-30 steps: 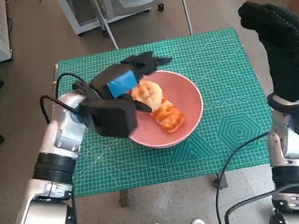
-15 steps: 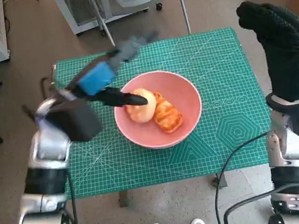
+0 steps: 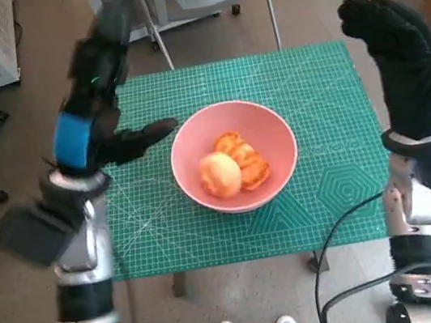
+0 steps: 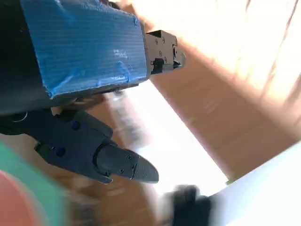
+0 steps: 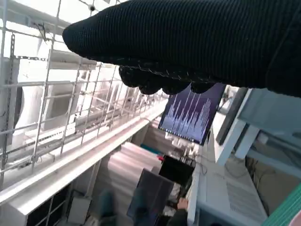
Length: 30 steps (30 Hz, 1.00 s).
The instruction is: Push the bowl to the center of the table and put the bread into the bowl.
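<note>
Left robot hand (image 3: 96,106) was raised over the worktop's (image 3: 320,96) left edge, fingers spread apart, holding nothing; one finger reached toward the bowl (image 3: 235,166) without touching it. Right robot hand (image 3: 400,58) was up off the right side, gloved fingers loosely upright, nothing in it. Pink bowl sat about mid-worktop on the green mat. Inside it: a round bun (image 3: 220,175) at the near left, and an elongated glazed bread (image 3: 244,159) just beside it, long axis running from far-left to near-right.
</note>
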{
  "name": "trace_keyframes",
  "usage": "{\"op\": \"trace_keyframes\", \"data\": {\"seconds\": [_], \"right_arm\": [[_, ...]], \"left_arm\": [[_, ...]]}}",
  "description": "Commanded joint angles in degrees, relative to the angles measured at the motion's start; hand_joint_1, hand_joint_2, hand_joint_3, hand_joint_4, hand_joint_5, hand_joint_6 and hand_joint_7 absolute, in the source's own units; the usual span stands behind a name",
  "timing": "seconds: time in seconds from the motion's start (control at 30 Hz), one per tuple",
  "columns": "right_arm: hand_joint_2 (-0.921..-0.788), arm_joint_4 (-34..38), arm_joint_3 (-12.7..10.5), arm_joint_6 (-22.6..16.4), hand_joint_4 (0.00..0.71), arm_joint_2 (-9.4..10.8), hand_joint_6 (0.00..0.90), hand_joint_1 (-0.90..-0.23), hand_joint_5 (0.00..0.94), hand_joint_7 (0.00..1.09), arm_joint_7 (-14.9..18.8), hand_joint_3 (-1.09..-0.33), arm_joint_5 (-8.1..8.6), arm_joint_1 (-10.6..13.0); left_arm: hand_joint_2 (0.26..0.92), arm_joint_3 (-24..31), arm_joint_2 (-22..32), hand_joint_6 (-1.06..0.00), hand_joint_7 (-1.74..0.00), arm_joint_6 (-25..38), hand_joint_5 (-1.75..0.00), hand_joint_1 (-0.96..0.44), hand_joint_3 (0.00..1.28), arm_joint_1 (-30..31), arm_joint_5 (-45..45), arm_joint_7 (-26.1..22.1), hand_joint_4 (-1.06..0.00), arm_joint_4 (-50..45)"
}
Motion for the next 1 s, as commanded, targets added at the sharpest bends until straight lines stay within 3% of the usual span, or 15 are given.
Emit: {"op": "trace_keyframes", "data": {"seconds": [0.03,0.37,1.0], "right_arm": [[-0.921,1.36,0.48,0.96,0.362,0.32,0.48,-0.451,0.002,0.01,-0.06,-0.438,-0.39,-0.32],[-0.921,1.91,1.05,0.71,0.362,0.24,0.481,-0.442,0.001,0.01,0.57,-0.439,-0.26,-1.46],[-0.921,1.82,1.13,0.79,0.362,-0.08,0.481,-0.443,0.001,0.0,1.84,-0.439,0.32,-2.01]], "left_arm": [[0.921,0.41,-0.35,0.0,-0.33,0.59,0.0,-0.55,0.16,1.2,-1.72,-0.96,0.0,-1.48],[0.921,-0.28,0.92,0.0,-0.34,6.56,0.0,-0.53,0.17,1.43,-2.4,-2.0,0.0,-4.84],[0.916,-0.35,-0.09,0.0,-0.39,7.11,0.0,-0.51,0.15,0.46,-0.84,-1.48,0.0,-3.94]]}}
